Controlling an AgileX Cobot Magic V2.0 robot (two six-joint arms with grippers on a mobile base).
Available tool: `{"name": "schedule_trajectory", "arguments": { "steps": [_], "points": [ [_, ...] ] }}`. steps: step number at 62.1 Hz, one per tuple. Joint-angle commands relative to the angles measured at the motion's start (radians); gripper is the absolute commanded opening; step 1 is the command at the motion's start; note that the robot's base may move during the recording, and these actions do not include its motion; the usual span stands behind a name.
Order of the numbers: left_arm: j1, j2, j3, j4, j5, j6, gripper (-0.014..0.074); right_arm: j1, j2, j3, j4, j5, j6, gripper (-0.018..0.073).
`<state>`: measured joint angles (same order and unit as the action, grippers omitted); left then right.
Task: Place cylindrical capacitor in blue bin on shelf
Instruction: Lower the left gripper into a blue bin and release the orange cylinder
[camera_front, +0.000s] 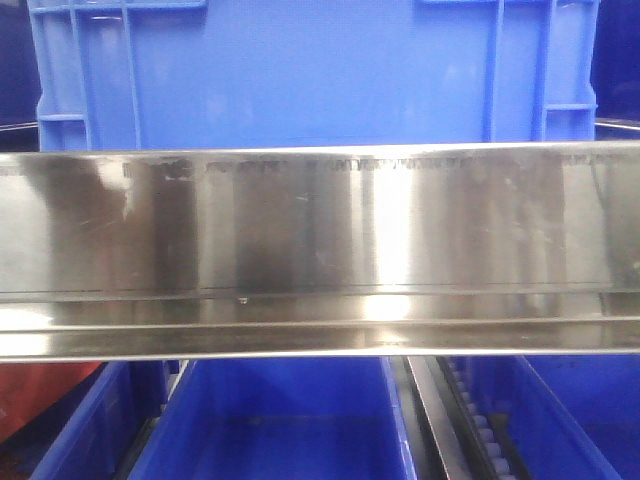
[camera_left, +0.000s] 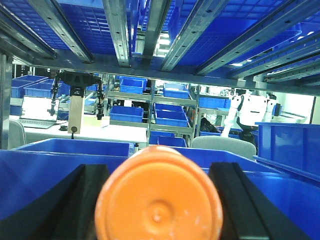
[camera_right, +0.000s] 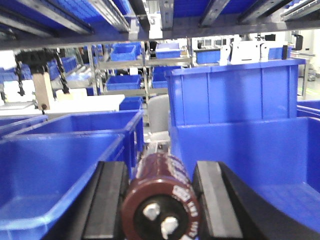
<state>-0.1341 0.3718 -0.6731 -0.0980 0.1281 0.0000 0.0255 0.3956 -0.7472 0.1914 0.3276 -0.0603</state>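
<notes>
In the right wrist view a dark brown cylindrical capacitor (camera_right: 160, 200) with two white terminals points its end at the camera. My right gripper (camera_right: 160, 165) is shut on it, black fingers (camera_right: 112, 195) on both sides. It hangs over the gap between two blue bins (camera_right: 60, 170) on the shelf. My left gripper (camera_left: 157, 170) is shut on an orange cylinder (camera_left: 159, 205), whose round end fills the lower middle of that view. The front view shows the shelf's shiny steel rail (camera_front: 320, 230) and no gripper.
A large blue bin (camera_front: 300, 70) stands above the rail, and lower blue bins (camera_front: 290, 420) sit beside a roller track (camera_front: 480, 430). A tall blue bin wall (camera_right: 235, 95) rises at right. Shelf rails (camera_left: 120, 30) run close overhead. More racks of bins stand behind.
</notes>
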Motion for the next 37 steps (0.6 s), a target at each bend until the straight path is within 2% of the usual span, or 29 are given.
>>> {"name": "schedule_trajectory", "arguments": {
  "steps": [1, 11, 19, 28, 37],
  "points": [
    [-0.001, -0.005, 0.001, -0.005, -0.019, 0.0, -0.0111, -0.002, 0.014, 0.002, 0.012, -0.054, -0.001, -0.0168],
    [-0.001, -0.005, 0.001, -0.005, -0.038, 0.0, -0.0111, -0.001, 0.097, -0.014, 0.02, -0.119, -0.001, -0.0168],
    [-0.001, 0.026, -0.008, -0.005, -0.03, 0.0, -0.0111, 0.038, 0.189, -0.076, 0.02, -0.119, -0.001, -0.0168],
    [-0.001, 0.136, -0.065, -0.005, 0.005, 0.0, -0.0111, 0.152, 0.312, -0.164, 0.014, -0.126, -0.001, -0.0168],
    [-0.016, 0.289, -0.178, -0.005, 0.011, 0.0, -0.0111, 0.321, 0.467, -0.241, -0.078, -0.201, -0.001, -0.0168]
  ]
}}
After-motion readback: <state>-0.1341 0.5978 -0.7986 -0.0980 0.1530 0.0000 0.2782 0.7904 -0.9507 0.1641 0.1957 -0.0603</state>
